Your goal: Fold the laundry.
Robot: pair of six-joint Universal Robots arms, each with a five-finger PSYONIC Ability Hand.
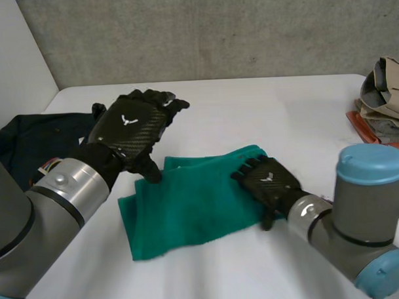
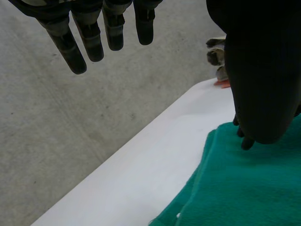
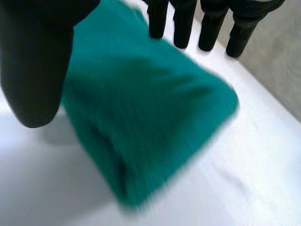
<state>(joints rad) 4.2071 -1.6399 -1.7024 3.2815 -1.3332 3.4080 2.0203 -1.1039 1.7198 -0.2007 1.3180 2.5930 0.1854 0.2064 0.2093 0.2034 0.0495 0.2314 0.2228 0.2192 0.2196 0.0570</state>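
A green cloth [image 1: 188, 202] lies folded in the middle of the white table [image 1: 264, 114]. My left hand [image 1: 130, 129] hovers over the cloth's far left corner, fingers straight and thumb pointing down at the cloth's edge. In its wrist view the fingers [image 2: 89, 37] stand straight and apart from the thumb, with the green cloth [image 2: 235, 188] below and nothing held. My right hand [image 1: 266, 180] moves fast just above the cloth's right edge with its fingers spread. The right wrist view has the straight fingers [image 3: 207, 23] and the thumb apart above the cloth [image 3: 141, 117], without a pinch.
A dark navy garment [image 1: 35, 142] lies at the table's left side, beside my left arm. A pile of beige and grey clothes [image 1: 384, 94] sits on something orange at the far right edge. Bare table lies in front of and beyond the cloth.
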